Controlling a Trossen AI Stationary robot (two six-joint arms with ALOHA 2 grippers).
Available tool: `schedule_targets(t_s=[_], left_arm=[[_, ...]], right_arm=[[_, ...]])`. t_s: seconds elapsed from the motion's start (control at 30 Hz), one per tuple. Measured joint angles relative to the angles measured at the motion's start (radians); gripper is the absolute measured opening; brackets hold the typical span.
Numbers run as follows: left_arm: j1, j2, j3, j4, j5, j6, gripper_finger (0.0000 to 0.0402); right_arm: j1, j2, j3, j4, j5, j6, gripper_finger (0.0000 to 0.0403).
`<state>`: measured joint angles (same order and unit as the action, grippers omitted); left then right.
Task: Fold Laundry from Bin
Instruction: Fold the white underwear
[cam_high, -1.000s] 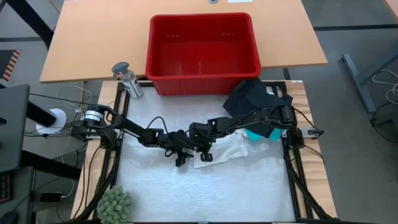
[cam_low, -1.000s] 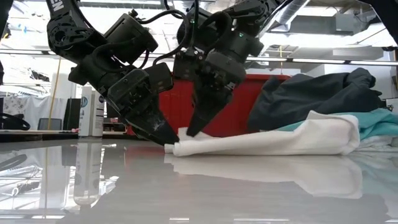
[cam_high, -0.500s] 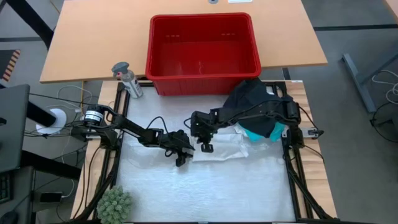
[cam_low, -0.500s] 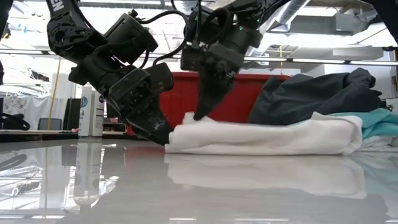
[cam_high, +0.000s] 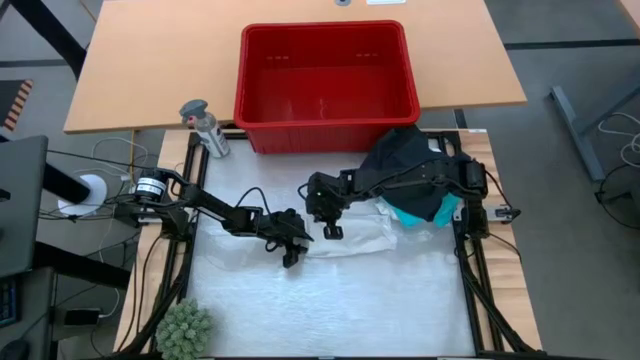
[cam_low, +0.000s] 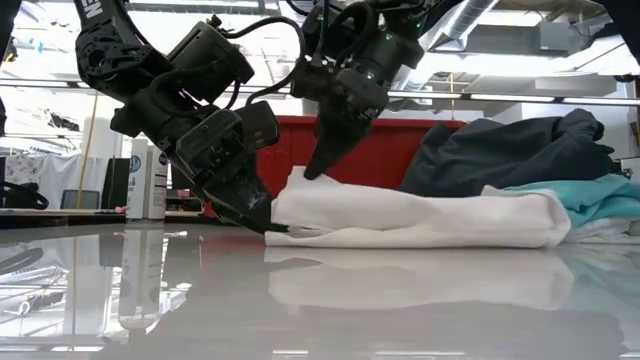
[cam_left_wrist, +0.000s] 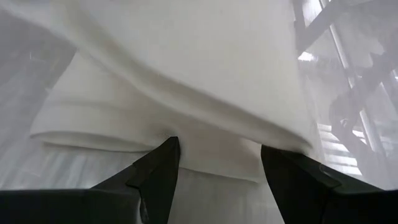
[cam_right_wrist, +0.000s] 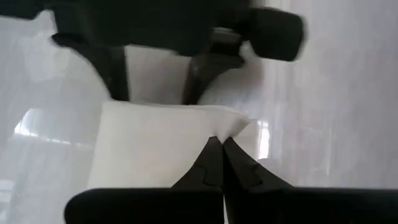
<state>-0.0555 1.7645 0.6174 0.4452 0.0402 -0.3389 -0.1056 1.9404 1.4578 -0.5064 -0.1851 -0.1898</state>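
White garment (cam_high: 362, 236) on surface in front of bin (cam_high: 324, 85), partly folded. Right end effector (cam_high: 331, 230) pressed together, pinching its raised edge; left end effector (cam_high: 291, 252) spread at its near edge. Bin emptied; black and turquoise clothing (cam_high: 415, 180) beside bin, unfolded.

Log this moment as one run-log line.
left gripper: open, at white garment edge, low on table | right gripper: shut on white garment, lifting folded edge | bin: empty

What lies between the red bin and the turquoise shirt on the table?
The black clothing lies heaped between the bin and the turquoise shirt, as the high view shows.
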Motion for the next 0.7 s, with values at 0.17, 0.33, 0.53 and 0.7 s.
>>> schedule_targets(t_s=[0.17, 0.33, 0.53, 0.7], left_arm=[[0.000, 0.000, 0.000, 0.000, -0.001, -0.001, 0.0221], [0.000, 0.000, 0.000, 0.001, -0.002, -0.006, 0.0221], [0.000, 0.000, 0.000, 0.000, -0.003, -0.006, 0.0221], [0.000, 0.000, 0.000, 0.000, -0.003, -0.006, 0.0221]], right_arm=[[-0.020, 0.003, 0.000, 0.008, -0.014, -0.002, 0.0019], [-0.020, 0.008, 0.000, 0.029, -0.026, -0.003, 0.0040], [-0.022, 0.008, 0.000, 0.027, -0.043, 0.025, 0.0070], [-0.044, -0.005, 0.000, 0.031, -0.047, 0.058, 0.0111]])
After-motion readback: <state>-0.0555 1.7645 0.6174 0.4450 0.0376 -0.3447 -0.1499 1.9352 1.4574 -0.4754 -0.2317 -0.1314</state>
